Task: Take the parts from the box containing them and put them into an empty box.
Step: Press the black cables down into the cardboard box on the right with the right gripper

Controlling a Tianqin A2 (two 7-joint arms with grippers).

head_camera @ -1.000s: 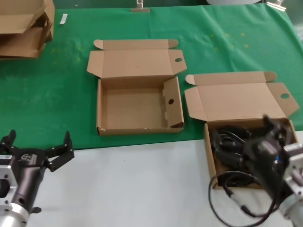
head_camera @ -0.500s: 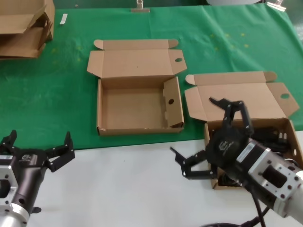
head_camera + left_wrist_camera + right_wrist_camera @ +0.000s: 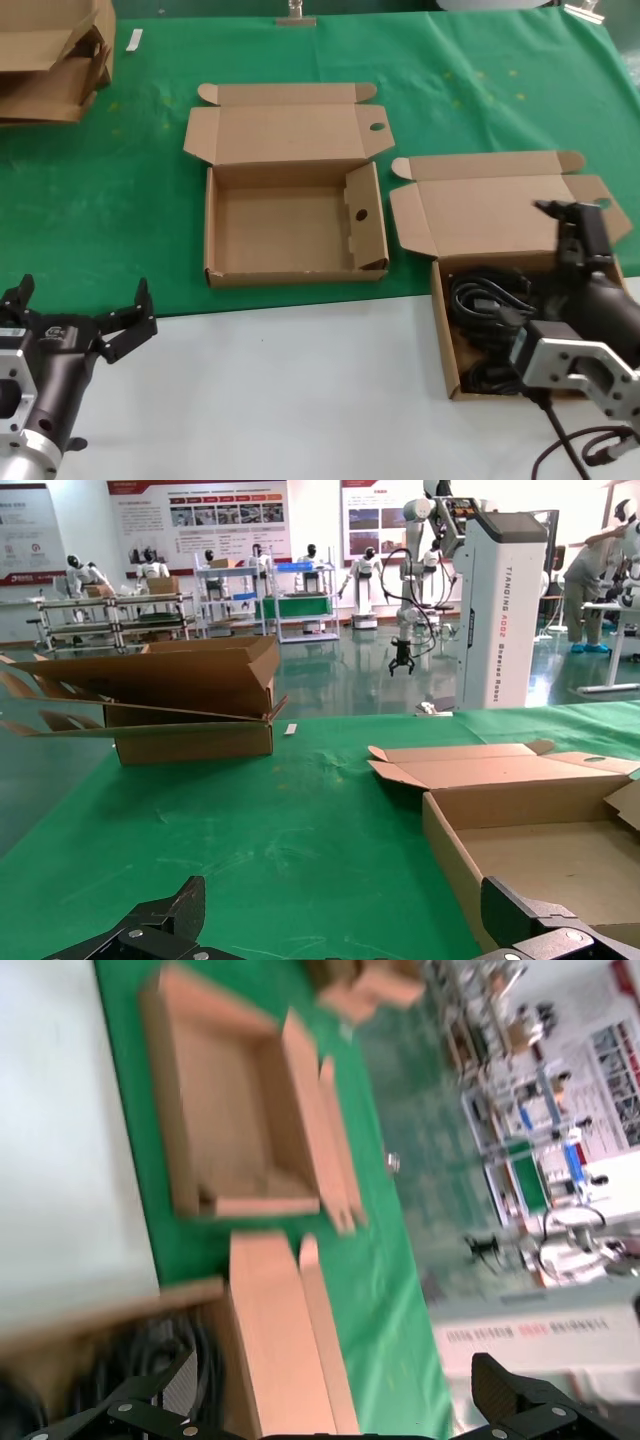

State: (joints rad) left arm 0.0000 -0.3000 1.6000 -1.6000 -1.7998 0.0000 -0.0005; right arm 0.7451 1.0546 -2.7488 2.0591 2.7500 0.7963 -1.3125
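Over the right-hand shallow brown corrugated cardboard box with black cable parts (image 3: 500, 330), the right gripper (image 3: 345, 1400) hangs with its black fingers spread wide, nothing between them. Half a second back it sat lower and nearer the white strip, swung out to the left of that box; now it's pulled over the box's right side, up by the hinged lid (image 3: 500, 205) with its round hole. The coiled black cables (image 3: 485, 300) lie tangled inside, glossy against the matte board. Just beside, on the green cloth (image 3: 110, 210), sits the empty brown corrugated box with a round hole in its side wall (image 3: 290, 225), lid folded back, eared flaps out. Down at the near left, over the smooth white table edge (image 3: 280, 380), the left gripper (image 3: 75, 315) waits, jaws wide, unmoved. Far left, a stack of open brown cartons (image 3: 180, 695). Beyond the table, a polished showroom floor (image 3: 340, 685), shelving, posters, other robots.
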